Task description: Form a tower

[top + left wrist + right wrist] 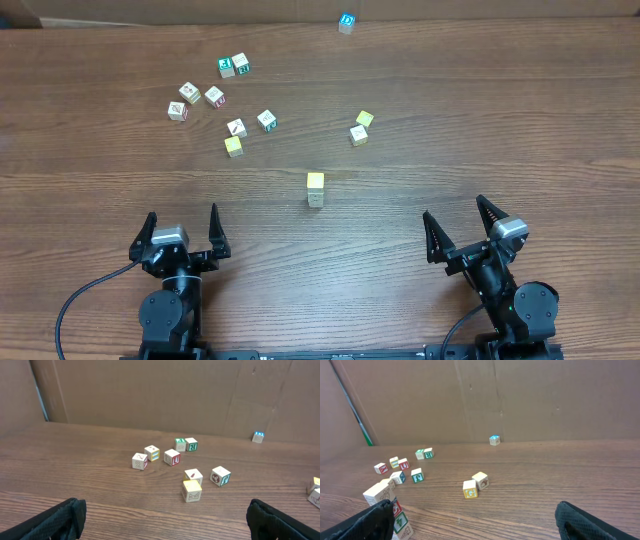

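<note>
Left jaws and right jaws gape apart, empty, at the near edge of the bench (500,120), well back from the tower (315,188) standing ahead between them, likely so neither nudges it.

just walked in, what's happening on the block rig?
Two arms are building a block tower. The tower stands in the middle of the table, one cube wide and yellow on top. The left claw and right claw both sit open at the near edge, holding nothing. Loose cubes lie scattered beyond the tower, not yet stacked.
</note>
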You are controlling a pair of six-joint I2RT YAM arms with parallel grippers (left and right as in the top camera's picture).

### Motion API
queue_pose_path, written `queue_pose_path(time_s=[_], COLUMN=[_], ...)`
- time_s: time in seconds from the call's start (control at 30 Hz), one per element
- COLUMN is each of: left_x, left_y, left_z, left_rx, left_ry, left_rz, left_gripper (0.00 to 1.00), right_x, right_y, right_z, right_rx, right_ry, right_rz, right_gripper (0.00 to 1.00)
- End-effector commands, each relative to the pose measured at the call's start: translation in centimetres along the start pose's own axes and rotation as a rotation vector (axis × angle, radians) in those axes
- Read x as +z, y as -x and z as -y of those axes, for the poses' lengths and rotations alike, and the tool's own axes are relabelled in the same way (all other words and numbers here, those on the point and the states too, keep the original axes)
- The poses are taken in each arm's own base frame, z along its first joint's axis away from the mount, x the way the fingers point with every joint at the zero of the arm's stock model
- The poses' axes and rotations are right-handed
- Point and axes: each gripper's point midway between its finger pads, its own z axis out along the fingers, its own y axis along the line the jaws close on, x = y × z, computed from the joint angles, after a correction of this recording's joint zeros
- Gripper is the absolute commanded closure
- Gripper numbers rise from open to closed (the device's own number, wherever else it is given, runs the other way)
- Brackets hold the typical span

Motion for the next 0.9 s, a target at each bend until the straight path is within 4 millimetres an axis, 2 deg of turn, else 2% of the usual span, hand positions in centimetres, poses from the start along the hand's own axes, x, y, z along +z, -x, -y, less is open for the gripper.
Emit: queue_pose_path(time_s=[0.0, 0.87], left_x=[-0.05, -0.03], left_y=[-0.01, 0.14], left_z=[0.21, -0.03], left_rx=[0.018, 0.014], left_ry=[-0.015, -0.004], left_rz=[0.003, 0.009], left_gripper=[0.01, 0.00], right_x=[0.00, 0.00], right_y=[-0.16, -0.16], right_z=[0.14, 0.14], right_rx=[0.001, 0.001], right_ry=[-0.003, -0.003], right_rz=[0.004, 0.004], right_gripper=[0.00, 0.00])
